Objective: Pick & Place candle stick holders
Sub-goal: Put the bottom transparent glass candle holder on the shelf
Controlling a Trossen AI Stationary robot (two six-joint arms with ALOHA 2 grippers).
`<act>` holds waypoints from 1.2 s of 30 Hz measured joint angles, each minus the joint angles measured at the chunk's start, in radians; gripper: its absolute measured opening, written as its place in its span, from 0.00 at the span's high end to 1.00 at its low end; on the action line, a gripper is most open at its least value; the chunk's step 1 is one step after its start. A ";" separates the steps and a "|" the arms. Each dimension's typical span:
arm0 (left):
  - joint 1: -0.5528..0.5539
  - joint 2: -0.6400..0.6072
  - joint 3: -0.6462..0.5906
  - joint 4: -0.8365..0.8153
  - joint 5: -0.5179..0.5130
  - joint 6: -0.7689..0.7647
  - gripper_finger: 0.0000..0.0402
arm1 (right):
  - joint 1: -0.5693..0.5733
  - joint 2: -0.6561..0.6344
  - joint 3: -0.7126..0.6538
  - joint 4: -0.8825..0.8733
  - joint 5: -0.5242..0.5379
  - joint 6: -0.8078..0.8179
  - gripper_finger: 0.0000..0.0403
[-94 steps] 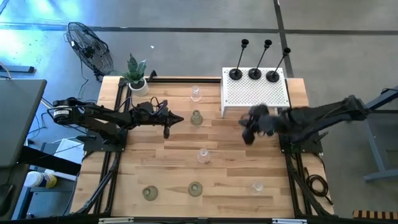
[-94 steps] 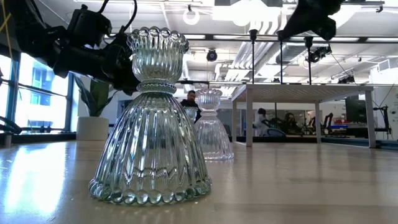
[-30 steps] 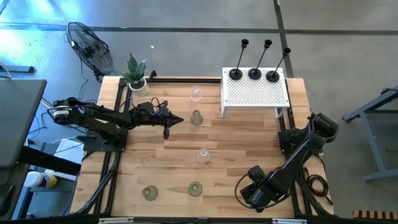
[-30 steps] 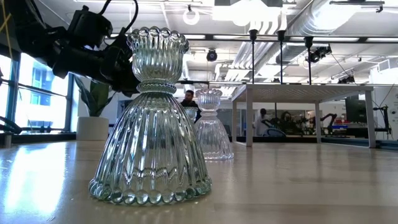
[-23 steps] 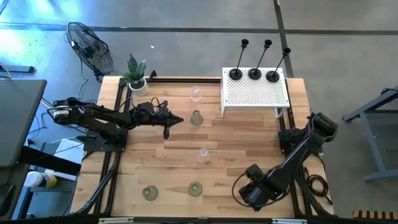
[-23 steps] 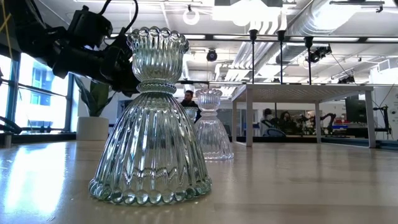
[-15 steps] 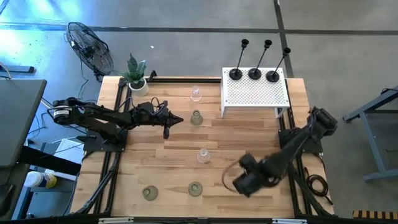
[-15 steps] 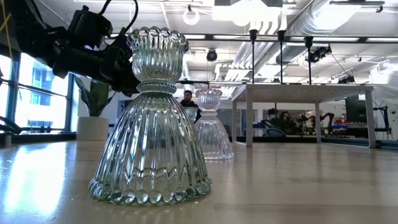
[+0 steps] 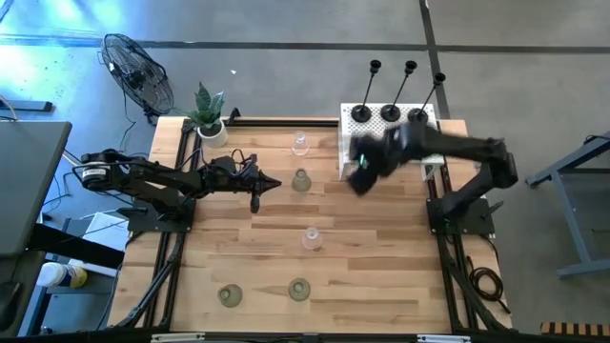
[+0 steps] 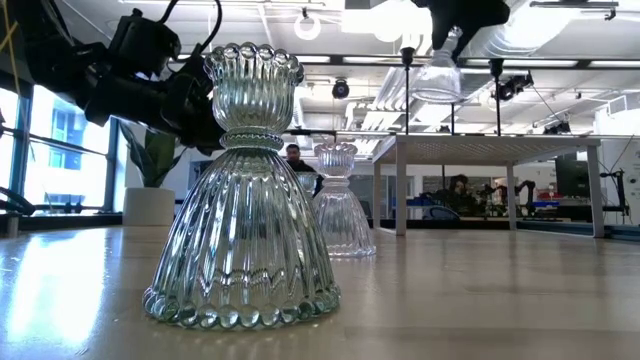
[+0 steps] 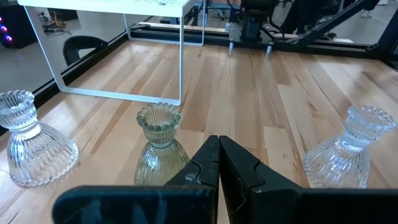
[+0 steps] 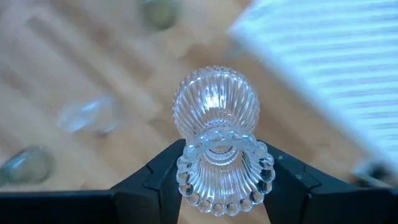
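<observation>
Risen from the table's near edge, right end effector [image 12: 217, 180] pinches ribbed clear glass holder [image 12: 217, 124].

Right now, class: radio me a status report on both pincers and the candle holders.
Right pincer part open, gripping clear glass holder, airborne by white perforated box. Left pincer shut, empty, near pale-green holder. Nothing in the way.

Wooden table [image 9: 381, 248]: white perforated box [image 9: 391, 143], potted plant [image 9: 208, 114], five squat glass holders [image 9: 311, 238].
</observation>
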 joint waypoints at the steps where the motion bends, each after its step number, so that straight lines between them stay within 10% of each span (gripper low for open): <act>1: 0.000 0.000 0.000 0.001 0.000 0.000 1.00 | -0.050 0.002 0.030 -0.036 0.000 -0.034 0.59; 14: 0.000 0.000 0.000 0.007 0.001 0.000 1.00 | -0.561 -0.002 -0.009 -0.058 -0.058 -0.435 0.60; 36: 0.000 0.000 0.000 0.009 0.001 0.007 1.00 | -0.749 0.006 -0.107 0.054 -0.028 -0.594 0.60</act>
